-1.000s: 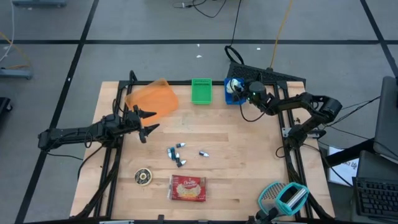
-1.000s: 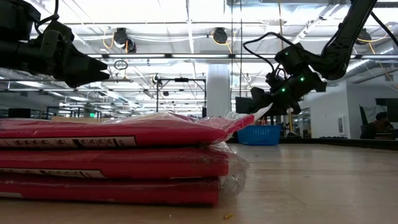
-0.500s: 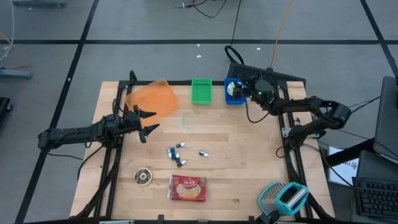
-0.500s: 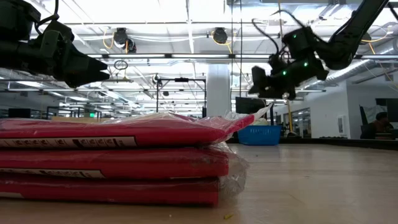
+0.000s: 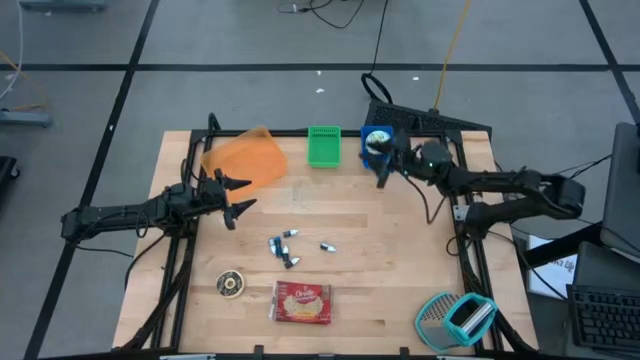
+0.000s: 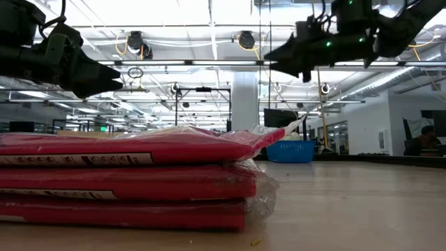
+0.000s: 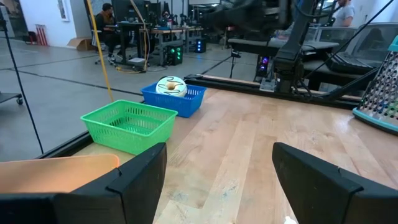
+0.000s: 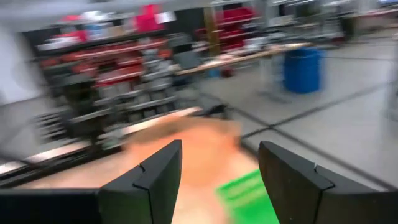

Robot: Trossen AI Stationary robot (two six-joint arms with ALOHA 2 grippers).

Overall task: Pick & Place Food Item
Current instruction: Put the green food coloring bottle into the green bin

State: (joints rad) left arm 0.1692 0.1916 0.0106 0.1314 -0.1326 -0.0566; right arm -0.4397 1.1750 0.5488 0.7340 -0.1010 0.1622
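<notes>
A round white-and-green food item (image 5: 377,140) (image 7: 170,86) lies in the blue basket (image 5: 372,152) (image 7: 180,102) at the table's far edge. My right gripper (image 5: 382,172) (image 6: 279,56) (image 8: 219,168) hangs open and about level, high above the table, just on the near side of that basket, with nothing between its fingers. My left gripper (image 5: 232,198) (image 6: 104,77) (image 7: 217,180) waits open at the table's left, pointing level across the table. A red cracker package (image 5: 303,303) (image 6: 132,185) lies flat near the front edge.
A green basket (image 5: 323,146) (image 7: 129,126) stands left of the blue one and an orange sheet (image 5: 243,160) at far left. Small dark-and-silver cylinders (image 5: 288,246) lie mid-table, a round tin (image 5: 231,285) at near left. A teal grater (image 5: 455,318) sits at near right.
My right gripper has risen from just above the blue basket and moved a little toward the table's near and left side, tipping up from slanting down to about level. The food item stays in the blue basket.
</notes>
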